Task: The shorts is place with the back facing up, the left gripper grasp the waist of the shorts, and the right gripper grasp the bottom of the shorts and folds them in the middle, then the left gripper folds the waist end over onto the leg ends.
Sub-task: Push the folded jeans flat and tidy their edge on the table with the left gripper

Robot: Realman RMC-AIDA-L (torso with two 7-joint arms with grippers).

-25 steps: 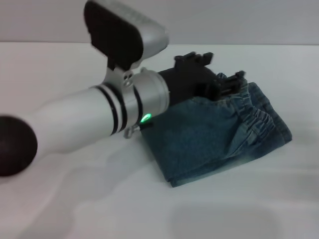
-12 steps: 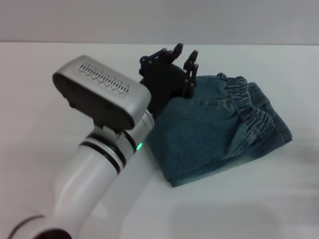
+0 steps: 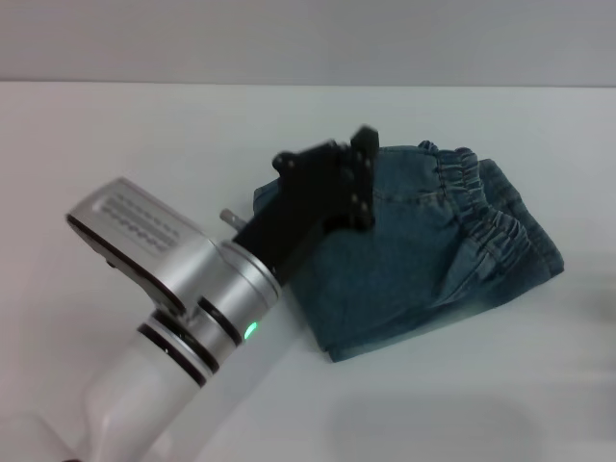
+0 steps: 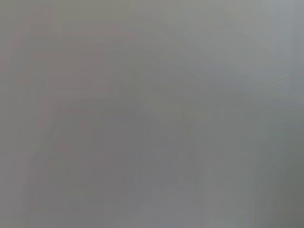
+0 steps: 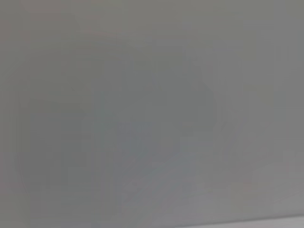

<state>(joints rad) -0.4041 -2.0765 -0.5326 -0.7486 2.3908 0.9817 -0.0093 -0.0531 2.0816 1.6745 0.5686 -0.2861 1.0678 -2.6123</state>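
Head view, nearest first: the left arm rises from the near left edge, a green dot glowing on its wrist, and its left gripper [image 3: 361,183] hangs over the far-left part of the shorts [image 3: 423,255]; whether its fingers are spread or pressed together I cannot tell. Beyond it the shorts lie folded on the white table [image 3: 115,135], with the waist of the shorts [image 3: 481,207] gathered on the far right. Both wrist views show only blank grey.

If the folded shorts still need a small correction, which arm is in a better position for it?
Probably the left. The left gripper is over the far-left part of the folded shorts, whose waist lies on top toward the right. The right gripper appears in no view.
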